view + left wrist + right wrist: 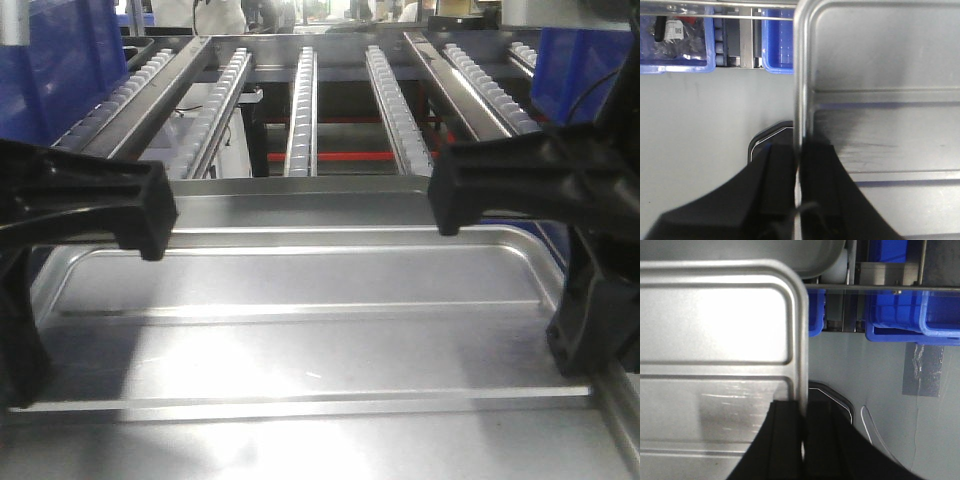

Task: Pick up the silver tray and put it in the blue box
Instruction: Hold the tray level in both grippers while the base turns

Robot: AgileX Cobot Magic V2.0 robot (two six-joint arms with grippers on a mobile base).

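Left wrist-mounted view looks down on the left gripper (pixel 800 160). Its two black fingers (pixel 777 170) are pinched narrow on the left rim of the shallow rectangular shiny silver metal tray (pixel 880 65), one finger outside the rim and one over the tray floor. The right wrist-mounted view shows the same on the other side: the right gripper (pixel 802 412) is clamped tight on the tray's right rim, just below its rounded corner. Two long raised ridges run across the tray floor from one gripped side to the other.

Under each gripped rim, a rounded black edge (pixel 840 400) of something lower peeks out; what it belongs to cannot be told. A deeper plain metal pan (pixel 822 252) lies past the tray's far right corner.

The large bright-blue plastic box with a thick rim (pixel 897 315) stands beyond the tray's right side, apart from it, on a metal rack (pixel 880 390). On the left, a smaller blue bin (pixel 675 67) holds bagged parts.

From the exterior front-facing view, the tray fills the lower half, spanning between both grippers, with grey roller conveyor rails (pixel 303 100) behind it. Whether the tray is off its support cannot be told.
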